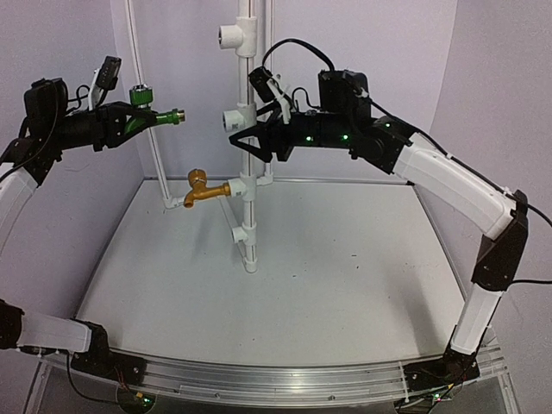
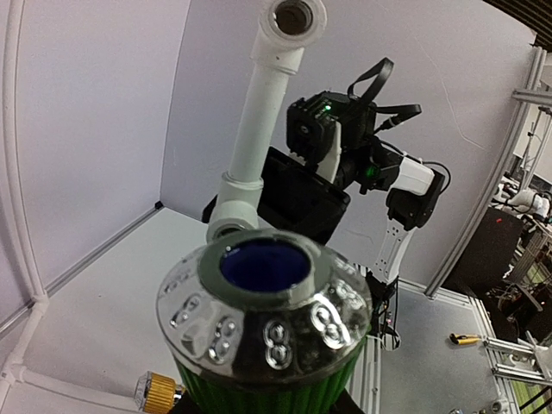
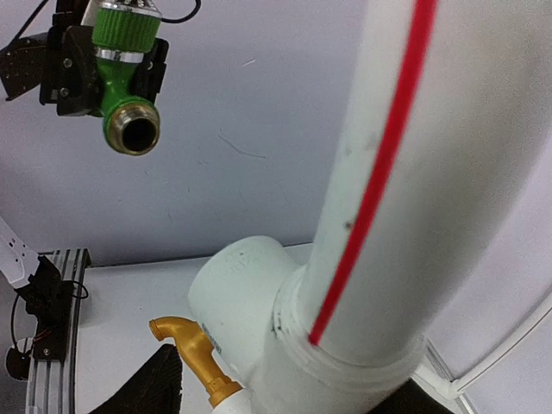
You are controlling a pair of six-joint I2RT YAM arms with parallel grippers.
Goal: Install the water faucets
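two faucets, one already on the pipe, one in the air

one is golden, the other green. the golden-brass faucet (image 1: 205, 190) sits low on the upright white pipe (image 1: 251, 198), its end in a side fitting, its spout hanging above the surface (image 1: 345, 285). the right wrist view catches its curved spout (image 3: 194, 349) beside a white t-fitting (image 3: 246, 302).

up high on the left, the green faucet (image 1: 164, 115) is off the surface and held level. the left gripper (image 1: 142, 119) has its jaws clamped on the green body. from the right wrist you see black jaws on both sides of it (image 3: 125, 82), and the open brass end faces that camera. its brass end points toward the middle t-fitting (image 1: 235, 118) on the pipe, close to it but not touching. the left wrist view looks over the faucet's chrome-topped handle (image 2: 267, 302) at the pipe beyond.

over on the right, the right gripper (image 1: 248, 131) is at the pipe at about that fitting's height, jaws either side of it. the pipe with its red stripe (image 3: 405, 172) fills the wrist view. those jaws are not clenched on it yet, still closing.
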